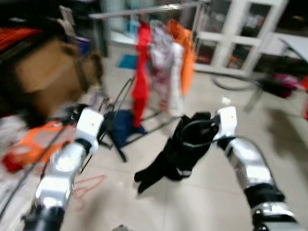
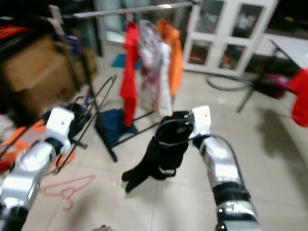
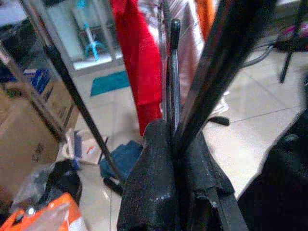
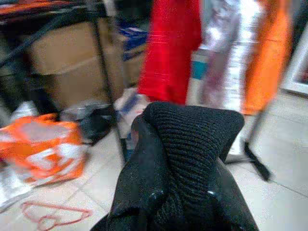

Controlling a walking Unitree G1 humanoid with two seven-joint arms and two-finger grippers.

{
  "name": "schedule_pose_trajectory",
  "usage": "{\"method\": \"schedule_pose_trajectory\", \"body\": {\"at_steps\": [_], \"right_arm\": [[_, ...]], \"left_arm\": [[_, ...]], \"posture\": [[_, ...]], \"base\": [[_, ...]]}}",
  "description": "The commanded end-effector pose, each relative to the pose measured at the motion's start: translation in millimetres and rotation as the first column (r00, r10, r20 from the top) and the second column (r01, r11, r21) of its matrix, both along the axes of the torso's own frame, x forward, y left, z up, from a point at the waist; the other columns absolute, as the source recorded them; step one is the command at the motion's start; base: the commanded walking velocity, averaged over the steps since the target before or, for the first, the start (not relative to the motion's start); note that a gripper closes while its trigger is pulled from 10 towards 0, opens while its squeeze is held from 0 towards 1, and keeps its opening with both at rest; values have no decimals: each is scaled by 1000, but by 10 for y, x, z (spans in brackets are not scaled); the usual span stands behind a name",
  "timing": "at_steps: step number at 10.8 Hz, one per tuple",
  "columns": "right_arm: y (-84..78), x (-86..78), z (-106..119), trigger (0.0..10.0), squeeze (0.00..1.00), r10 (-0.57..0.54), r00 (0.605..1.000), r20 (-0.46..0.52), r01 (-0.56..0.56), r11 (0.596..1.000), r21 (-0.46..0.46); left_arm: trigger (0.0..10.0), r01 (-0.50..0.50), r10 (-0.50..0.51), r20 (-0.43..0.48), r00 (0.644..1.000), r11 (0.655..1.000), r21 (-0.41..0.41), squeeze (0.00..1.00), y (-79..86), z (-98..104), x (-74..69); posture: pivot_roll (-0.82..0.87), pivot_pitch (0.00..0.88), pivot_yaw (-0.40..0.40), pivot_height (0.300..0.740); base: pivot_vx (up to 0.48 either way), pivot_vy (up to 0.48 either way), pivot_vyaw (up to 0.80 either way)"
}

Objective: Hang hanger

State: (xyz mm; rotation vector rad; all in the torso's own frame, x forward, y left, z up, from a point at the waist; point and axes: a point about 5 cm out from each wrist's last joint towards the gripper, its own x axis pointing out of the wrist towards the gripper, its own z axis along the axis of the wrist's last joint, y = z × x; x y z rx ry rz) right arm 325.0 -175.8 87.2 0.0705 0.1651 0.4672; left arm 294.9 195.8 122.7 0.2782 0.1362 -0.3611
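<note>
Approach to the clothes rail, head views blurred by motion. Right gripper is clamped on a black garment, on the cloth itself; in the right wrist view the dark knit fabric bunches between the two fingers. The garment hangs below the gripper, clear of the tiled floor. Left gripper is closed on a thin dark rod, seemingly part of the black hanger; it sits near the folding frame on the robot's left.

The rail runs crosswise, ahead of and above both grippers, and already carries a red garment, a pale patterned one and an orange one. Judged from this layout, the left arm is the nearer to the rail's free stretch, left of the red garment; the hanger must travel forward and upward so that its hook crosses the rail's long axis.

Cardboard boxes, an orange bag and a red hanger lie to the left.
</note>
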Motion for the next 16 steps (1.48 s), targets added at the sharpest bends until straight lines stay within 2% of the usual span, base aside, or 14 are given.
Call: {"method": "schedule_pose_trajectory", "body": {"at_steps": [1, 2, 4, 6, 7, 9, 10, 11, 14, 15, 16], "right_arm": [[10, 34, 133, 0, 573, 50, 998, 44, -50, 999, 8], [109, 66, 242, 0, 576, 153, 986, 64, -151, 988, -27], [167, 45, 179, 0, 573, 219, 976, 17, -218, 976, -14], [192, 12, 129, 0, 573, 238, 971, 5, -237, 971, -26], [159, 6, 133, 0, 569, 249, 968, 6, -249, 967, -48], [81, 12, 180, 0, 573, 268, 963, 20, -266, 961, -76], [65, -13, 201, 0, 569, 325, 945, 25, -320, 940, -116], [72, -29, 215, 0, 561, 360, 933, 22, -353, 925, -137], [153, -103, 268, 0, 557, 476, 880, 10, -467, 867, -176], [179, -137, 290, 0, 553, 517, 856, 8, -506, 841, -191], [205, -186, 375, 0, 549, 579, 815, 13, -564, 798, -215]], "left_arm": [[10000, 54, -54, 20, 998, 999, -5, 0, -47, 130, 37], [10000, 177, -177, 8, 984, 984, 20, 0, -52, 247, 25], [10000, 371, -374, -112, 921, 928, -44, 0, -186, 179, -149], [10000, 548, -549, -269, 791, 832, -87, 0, -200, 57, -463], [10000, 590, -589, -309, 747, 801, -98, 0, -125, 91, -574], [10000, 607, -600, -339, 725, 789, -99, 0, 0, 164, -648], [10000, 636, -621, -370, 691, 765, -98, 0, 33, 167, -708], [10000, 647, -626, -391, 675, 757, -95, 0, 42, 139, -720], [10000, 639, -570, -463, 678, 769, -10, 0, 146, 26, -649], [10000, 639, -560, -475, 679, 769, 7, 0, 174, 5, -630], [10000, 642, -547, -488, 681, 765, 39, 0, 221, 6, -578]], "posture": [[0, 0, -28, 740], [3, 0, -28, 740], [11, 0, -33, 740], [9, 0, -28, 740], [11, 0, -25, 740], [14, 0, -27, 740], [10, 0, -31, 740], [9, 0, -35, 740], [3, 0, -39, 740], [-1, 2, -35, 740], [-6, 6, -32, 740]], "base": [[0, 0, 0], [0, 0, 0], [0, 0, 0], [0, 0, 0], [0, 0, 0], [0, 0, 0], [0, 0, 0], [0, 0, 0], [0, 0, 0], [0, 0, 0], [0, 0, 0]]}}
